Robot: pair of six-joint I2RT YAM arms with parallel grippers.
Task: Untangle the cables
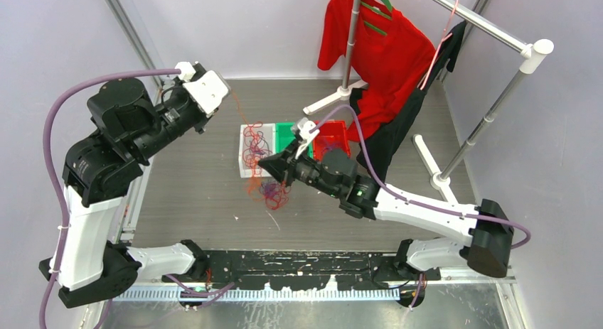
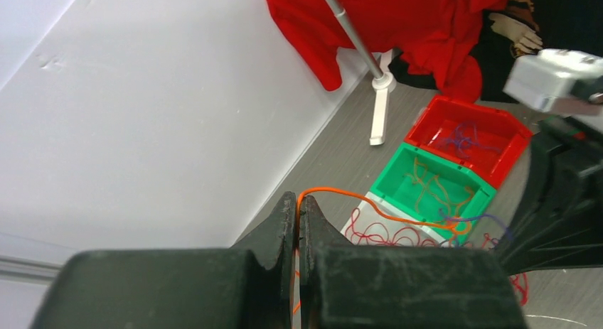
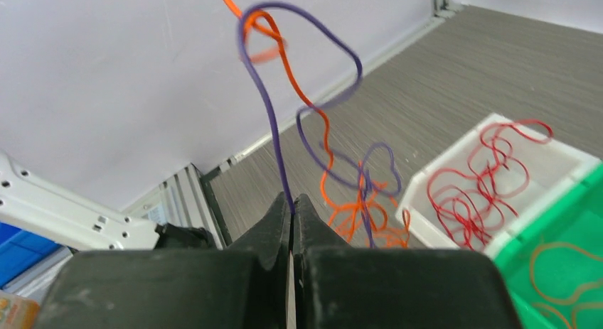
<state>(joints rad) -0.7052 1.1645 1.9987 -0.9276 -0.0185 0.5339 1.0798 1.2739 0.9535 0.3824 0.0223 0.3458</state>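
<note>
- Two pinches are set. The left gripper [image 2: 297, 214] has its fingers pressed together on an orange cable [image 2: 334, 191], and the right gripper [image 3: 293, 208] is clamped on a purple cable [image 3: 284, 183].
- Above the right gripper, the purple cable hooks around the orange one at a crossing [image 3: 259, 27].
- Both strands lead down to the tangle [image 1: 271, 190], which lies just off the near edge of the white bin [image 1: 242, 155].
- The left gripper hangs beyond the bin's far-left corner. The right gripper is at its near-right side, closer to the tangle, so the orange strand spans the bin diagonally.
</note>
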